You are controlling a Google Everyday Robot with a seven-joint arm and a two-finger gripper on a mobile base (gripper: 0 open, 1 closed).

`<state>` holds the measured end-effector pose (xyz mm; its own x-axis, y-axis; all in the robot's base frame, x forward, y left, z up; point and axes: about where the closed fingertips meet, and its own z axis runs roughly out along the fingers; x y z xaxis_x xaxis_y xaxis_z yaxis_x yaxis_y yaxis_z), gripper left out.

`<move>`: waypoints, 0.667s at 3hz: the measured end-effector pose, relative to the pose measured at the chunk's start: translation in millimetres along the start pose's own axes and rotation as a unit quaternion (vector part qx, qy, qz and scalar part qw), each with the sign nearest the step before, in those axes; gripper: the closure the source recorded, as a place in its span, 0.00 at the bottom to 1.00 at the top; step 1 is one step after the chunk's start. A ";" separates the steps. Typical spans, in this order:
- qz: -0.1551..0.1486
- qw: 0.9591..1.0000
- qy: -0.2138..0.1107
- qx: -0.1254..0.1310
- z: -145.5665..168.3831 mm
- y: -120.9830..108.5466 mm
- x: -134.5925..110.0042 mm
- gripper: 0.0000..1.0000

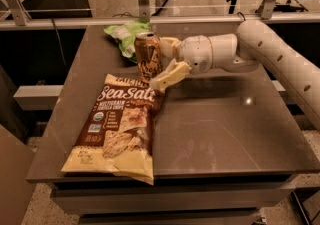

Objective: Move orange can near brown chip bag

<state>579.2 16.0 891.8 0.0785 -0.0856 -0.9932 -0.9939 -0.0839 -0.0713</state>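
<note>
The orange can (147,58) stands upright on the table, right at the top edge of the brown chip bag (119,125), which lies flat toward the front left. My gripper (162,64) reaches in from the right at the can's right side. It is open: one finger (170,75) angles down in front of the can and the other (168,44) sits behind it. The fingers are spread wider than the can and do not squeeze it.
A smaller green bag (125,35) lies just behind the can at the table's back. My white arm (265,49) spans the right back part of the dark table (225,134). A rail and glass stand behind the table.
</note>
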 end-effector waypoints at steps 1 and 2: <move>-0.023 1.000 -0.009 0.002 -6.2 -2.1 -9.5 0.00; -0.023 1.000 -0.009 0.002 -6.2 -2.2 -9.7 0.00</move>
